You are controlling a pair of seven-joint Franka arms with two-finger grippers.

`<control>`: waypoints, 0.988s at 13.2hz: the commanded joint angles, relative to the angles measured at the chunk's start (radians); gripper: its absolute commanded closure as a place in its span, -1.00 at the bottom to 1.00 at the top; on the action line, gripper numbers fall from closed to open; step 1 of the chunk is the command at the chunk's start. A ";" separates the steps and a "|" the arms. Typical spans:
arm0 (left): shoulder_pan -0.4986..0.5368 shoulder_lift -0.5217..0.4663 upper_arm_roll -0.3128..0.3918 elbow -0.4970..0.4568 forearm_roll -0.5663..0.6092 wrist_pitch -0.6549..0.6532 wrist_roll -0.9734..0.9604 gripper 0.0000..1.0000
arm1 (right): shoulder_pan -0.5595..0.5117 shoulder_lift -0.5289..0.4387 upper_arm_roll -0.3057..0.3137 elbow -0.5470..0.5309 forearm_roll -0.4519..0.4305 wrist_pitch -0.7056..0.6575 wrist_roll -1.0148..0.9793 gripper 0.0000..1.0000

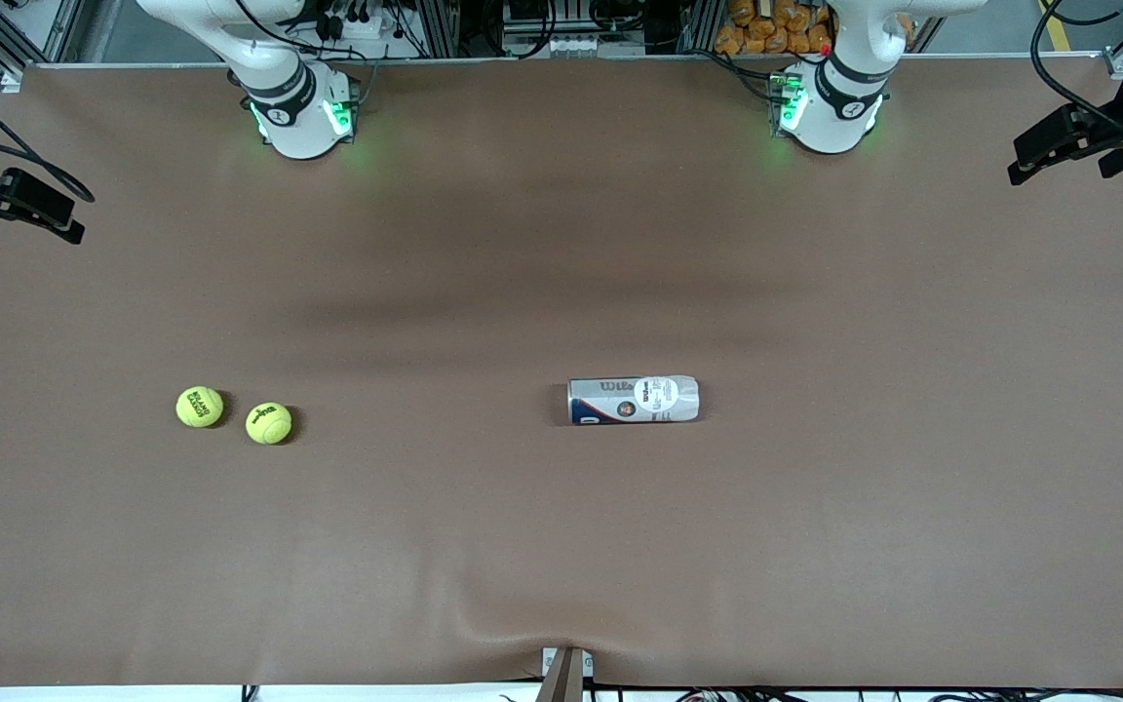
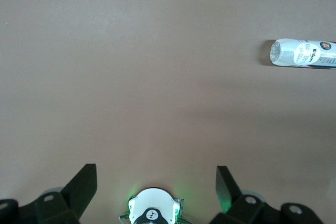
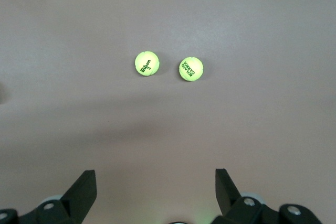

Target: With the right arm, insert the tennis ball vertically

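Observation:
Two yellow-green tennis balls lie side by side on the brown table toward the right arm's end: one marked Roland Garros (image 1: 200,407) (image 3: 191,69) and one marked Wilson (image 1: 269,423) (image 3: 147,63). A clear Wilson ball can (image 1: 632,400) (image 2: 304,53) lies on its side near the table's middle. My right gripper (image 1: 30,207) (image 3: 156,179) is open and empty, held high over the table edge at the right arm's end. My left gripper (image 1: 1059,146) (image 2: 156,174) is open and empty, held high over the left arm's end.
The brown table cover (image 1: 561,546) has a small bump at the edge nearest the front camera. The right arm's base (image 1: 298,117) and the left arm's base (image 1: 830,107) (image 2: 152,211) stand along the edge farthest from that camera.

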 commanded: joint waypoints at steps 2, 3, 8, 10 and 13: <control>-0.001 -0.005 -0.005 0.005 0.009 -0.016 0.006 -1.00 | -0.007 0.010 0.009 0.023 -0.009 -0.017 0.008 -1.00; -0.001 -0.005 -0.005 0.005 0.008 -0.016 0.006 -1.00 | -0.007 0.010 0.009 0.023 -0.009 -0.017 0.008 -1.00; -0.024 0.043 -0.025 0.036 -0.016 -0.007 0.006 -1.00 | -0.007 0.010 0.009 0.023 -0.009 -0.017 0.006 -1.00; -0.030 0.095 -0.058 0.070 -0.026 0.004 0.006 -1.00 | -0.007 0.010 0.009 0.023 -0.009 -0.017 0.008 -1.00; -0.036 0.175 -0.133 0.107 -0.023 0.031 0.005 -1.00 | -0.007 0.010 0.009 0.023 -0.009 -0.017 0.006 -1.00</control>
